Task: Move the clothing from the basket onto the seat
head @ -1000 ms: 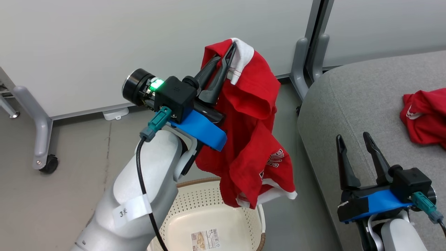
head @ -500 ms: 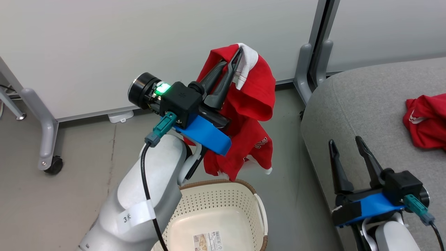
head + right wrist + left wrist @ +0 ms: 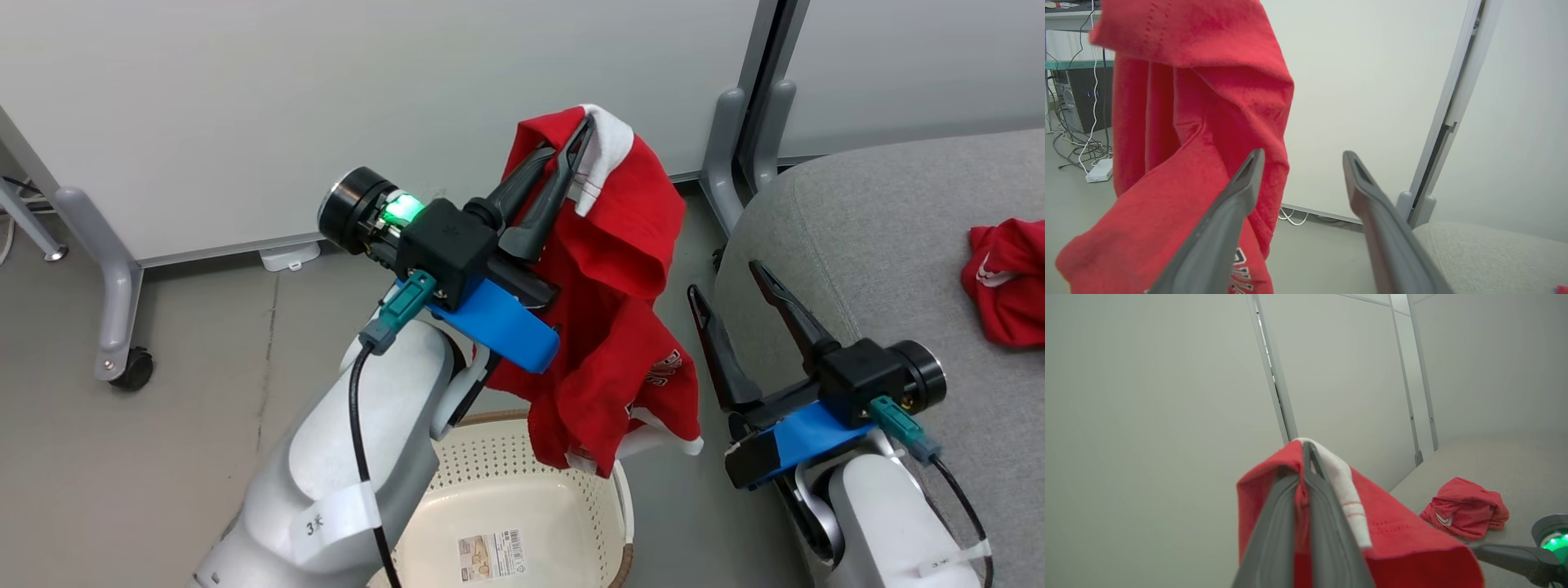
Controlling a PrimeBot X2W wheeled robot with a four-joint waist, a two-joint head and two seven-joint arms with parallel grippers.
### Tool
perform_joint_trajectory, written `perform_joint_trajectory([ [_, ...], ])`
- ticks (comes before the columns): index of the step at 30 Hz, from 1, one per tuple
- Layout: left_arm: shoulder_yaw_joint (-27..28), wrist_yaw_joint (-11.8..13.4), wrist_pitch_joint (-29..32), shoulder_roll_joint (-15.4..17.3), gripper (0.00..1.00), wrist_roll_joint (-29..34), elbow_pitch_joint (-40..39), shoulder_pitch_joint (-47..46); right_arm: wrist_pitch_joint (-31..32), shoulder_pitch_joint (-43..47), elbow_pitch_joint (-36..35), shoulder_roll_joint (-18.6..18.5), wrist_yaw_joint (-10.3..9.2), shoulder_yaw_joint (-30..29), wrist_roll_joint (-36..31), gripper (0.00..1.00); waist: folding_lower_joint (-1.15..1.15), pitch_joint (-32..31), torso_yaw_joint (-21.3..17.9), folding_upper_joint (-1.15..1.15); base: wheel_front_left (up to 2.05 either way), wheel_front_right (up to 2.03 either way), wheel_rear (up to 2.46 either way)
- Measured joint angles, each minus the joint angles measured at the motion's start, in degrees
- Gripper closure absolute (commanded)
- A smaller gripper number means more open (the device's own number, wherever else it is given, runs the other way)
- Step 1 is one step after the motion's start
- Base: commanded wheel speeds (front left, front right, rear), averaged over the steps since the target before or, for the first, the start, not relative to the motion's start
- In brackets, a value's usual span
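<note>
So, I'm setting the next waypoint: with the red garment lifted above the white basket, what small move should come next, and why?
Probably bring the open right gripper toward the robot's left, to take hold of the hanging garment. The left gripper is shut on the bright red fabric garment, which hangs over the cream perforated plastic basket, short of the seat.

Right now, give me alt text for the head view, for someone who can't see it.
The left gripper, shut on a red garment, holds it hanging above the cream basket. The open right gripper hovers beside a grey seat bearing a second red garment.
</note>
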Motion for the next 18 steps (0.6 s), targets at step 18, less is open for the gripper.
perform_joint_trajectory([
  [18, -6.5, -0.2, 0.0, -0.4, 1.00, -0.5, -1.9, -0.5, 0.0, -11.5, 5.5, -3.2, 0.00, 8.1, -2.8, 0.00, 0.00, 1.8, 1.9, 0.00, 0.00, 0.00, 0.00],
])
